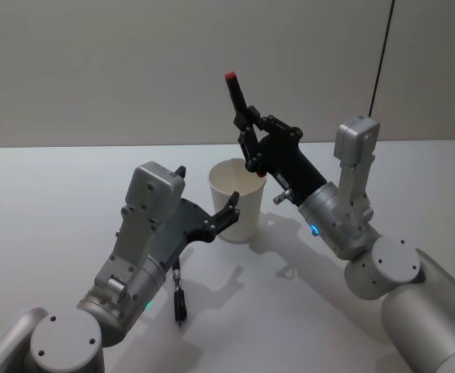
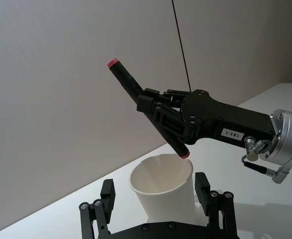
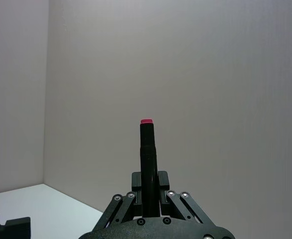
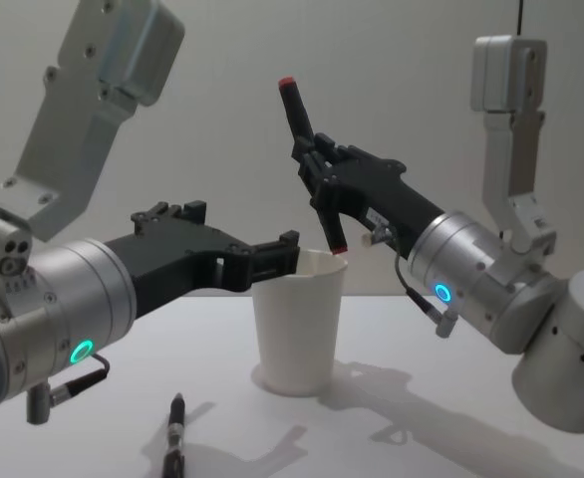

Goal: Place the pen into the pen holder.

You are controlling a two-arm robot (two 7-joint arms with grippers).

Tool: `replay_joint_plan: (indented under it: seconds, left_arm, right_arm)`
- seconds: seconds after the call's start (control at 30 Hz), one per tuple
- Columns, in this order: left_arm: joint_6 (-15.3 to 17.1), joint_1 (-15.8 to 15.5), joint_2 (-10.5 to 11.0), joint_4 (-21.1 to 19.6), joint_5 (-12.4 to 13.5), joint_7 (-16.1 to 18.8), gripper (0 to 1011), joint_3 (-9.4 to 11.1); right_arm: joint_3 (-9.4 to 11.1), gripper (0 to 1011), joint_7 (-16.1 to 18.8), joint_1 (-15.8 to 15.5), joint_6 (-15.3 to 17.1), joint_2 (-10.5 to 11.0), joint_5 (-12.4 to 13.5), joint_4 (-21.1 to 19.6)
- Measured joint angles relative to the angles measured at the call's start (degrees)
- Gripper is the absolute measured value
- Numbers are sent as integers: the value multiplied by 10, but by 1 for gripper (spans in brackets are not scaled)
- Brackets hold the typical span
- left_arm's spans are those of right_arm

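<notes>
1. The right gripper is pinched on the pen. In the head view it holds it at 1 o'clock from the cup, just above the rim.
2. The pen stands nearly upright, with its red top leaning toward 11 o'clock. The fingers hide its middle stretch.
3. In the left wrist view the pen's lower red tip hangs at the far edge of the cup's mouth. Whether it has passed below the rim is hard to make out. From the chest, the tip sits level with the rim on the 3 o'clock side of the cup.
4. The left gripper is spread, with both fingers on the 9 o'clock side of the cup. At the wrist, one of the fingers stands clear of the wall. The other is close against it, but contact cannot be told.
5. The cup is upright on the table. The gripper body cuts off its base in the left wrist view.
6. A spare pen lies flat at 7 o'clock from the cup. Its upper end is hidden under the left arm in the head view.
</notes>
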Motion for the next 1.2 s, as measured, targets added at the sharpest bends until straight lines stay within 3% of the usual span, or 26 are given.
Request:
replay_joint_plan:
  seconds: [1.2]
  left_arm:
    - [0,0,0,0,0,0,1001,0]
  right_arm:
    - [-5,177,-3,27,-16,-9,1,45]
